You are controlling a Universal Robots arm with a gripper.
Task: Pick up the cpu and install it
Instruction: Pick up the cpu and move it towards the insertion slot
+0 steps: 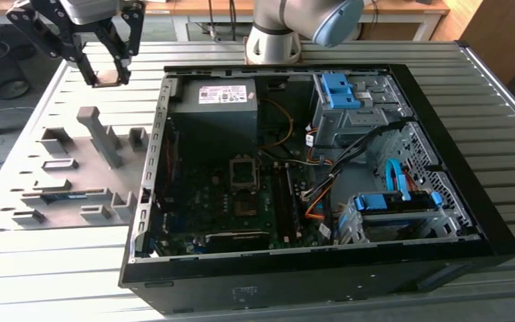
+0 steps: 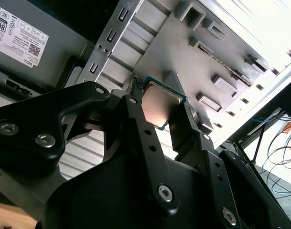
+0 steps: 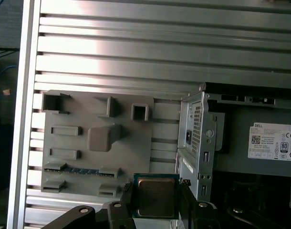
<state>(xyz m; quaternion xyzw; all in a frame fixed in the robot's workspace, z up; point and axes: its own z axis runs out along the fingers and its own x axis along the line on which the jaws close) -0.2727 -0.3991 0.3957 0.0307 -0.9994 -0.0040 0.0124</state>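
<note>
The ribbed aluminium table [image 1: 25, 282] fills my screens, bright and slippery-looking. Nearest the wrist, the gripper [image 2: 160, 102] is closed narrowly on the cpu [image 2: 161, 98]; its two black fingers [image 2: 136, 121] pinch opposite edges, and the chip hangs in the air, apart from both tray and case.

My worry is the hold. The chip is thin and gripped only by its rims, so I judge that a jolt could tilt it or let it slide. A tilted chip set into the socket [image 1: 242, 171] could damage the contacts. The fingers might also catch the case's sheet-metal lip or the cables [image 1: 391, 176] on the way in.

The cpu is a flat square with a dull metal face and a green border. Below it lies the tray [image 1: 61, 178], matte grey with blocky moulded holders and a green memory stick [image 1: 65, 196] lying in one of them. Beyond that is the open case [image 1: 329, 288], black outside with grey perforated steel within.
</note>
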